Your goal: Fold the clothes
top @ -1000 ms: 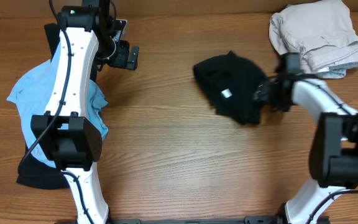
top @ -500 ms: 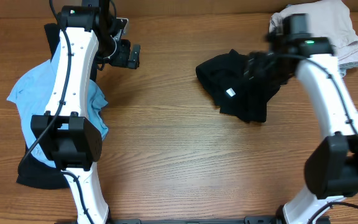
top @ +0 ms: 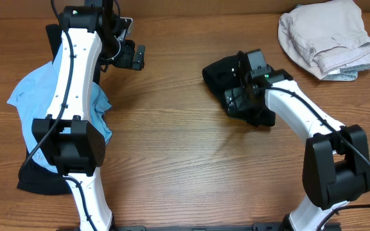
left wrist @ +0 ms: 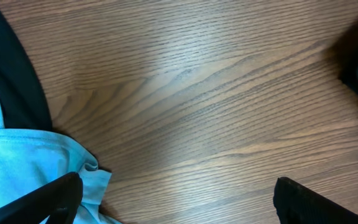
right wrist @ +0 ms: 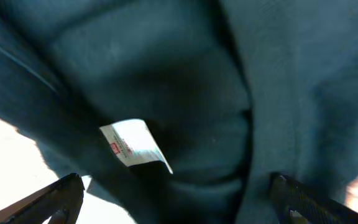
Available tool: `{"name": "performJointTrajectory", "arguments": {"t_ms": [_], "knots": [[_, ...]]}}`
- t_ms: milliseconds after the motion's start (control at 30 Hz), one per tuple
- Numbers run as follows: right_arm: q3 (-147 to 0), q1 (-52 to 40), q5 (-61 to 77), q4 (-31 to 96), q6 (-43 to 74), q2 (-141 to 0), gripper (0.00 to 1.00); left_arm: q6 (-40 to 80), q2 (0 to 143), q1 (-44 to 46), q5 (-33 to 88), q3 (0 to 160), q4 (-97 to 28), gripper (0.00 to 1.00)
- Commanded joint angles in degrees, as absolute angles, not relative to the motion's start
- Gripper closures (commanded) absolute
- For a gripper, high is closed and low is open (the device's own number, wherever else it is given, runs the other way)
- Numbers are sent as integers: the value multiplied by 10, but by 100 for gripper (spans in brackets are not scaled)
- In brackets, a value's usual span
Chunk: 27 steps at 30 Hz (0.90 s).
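The black shirt (top: 220,74) is lying crumpled in a dark heap on the wooden table (top: 185,160), a little toward one o'clock from the middle. The right gripper (top: 237,99) is hanging directly over the heap's five o'clock side, its two fingers standing spread wide with nothing pinched between them. In the right wrist view the fingertips (right wrist: 51,199) are showing at the lower corners, and the shirt's folds are filling the frame beneath, with a small white tag (right wrist: 132,144) lying flat on the fabric near the seven o'clock side. The left gripper (top: 132,58) is hovering over bare wood toward eleven o'clock, well apart from the shirt, and its fingers are also spread fully apart and gripping nothing. The edge of a light blue garment (left wrist: 30,162) is sitting just beside the left fingers in that wrist view. That blue garment (top: 24,96) is spreading out at nine o'clock, partly under the left arm, with a black garment (top: 37,179) poking out from beneath it toward eight o'clock. A beige garment (top: 326,35) is resting in a loosely folded pile at the two o'clock corner.
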<state>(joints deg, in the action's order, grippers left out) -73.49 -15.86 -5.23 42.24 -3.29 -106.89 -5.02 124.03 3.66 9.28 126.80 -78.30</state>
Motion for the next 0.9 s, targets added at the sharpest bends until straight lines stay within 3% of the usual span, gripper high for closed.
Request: {"name": "performJointTrajectory", "arguments": {"t_ms": [0, 600, 700, 800, 867], "knots": [[-700, -161, 3, 380, -83, -1066, 0, -55, 1244, 34, 102, 1277, -781, 0], [-682, -162, 18, 289, -93, -1123, 1, -51, 1244, 34, 101, 1277, -782, 0], [-682, -162, 18, 284, -92, -1126, 11, -51, 1244, 34, 102, 1277, -781, 0], [-682, -161, 16, 272, -84, -1130, 37, -51, 1244, 34, 102, 1277, -781, 0], [-682, -159, 15, 270, -84, -1136, 48, -51, 1244, 34, 102, 1277, -781, 0]]}}
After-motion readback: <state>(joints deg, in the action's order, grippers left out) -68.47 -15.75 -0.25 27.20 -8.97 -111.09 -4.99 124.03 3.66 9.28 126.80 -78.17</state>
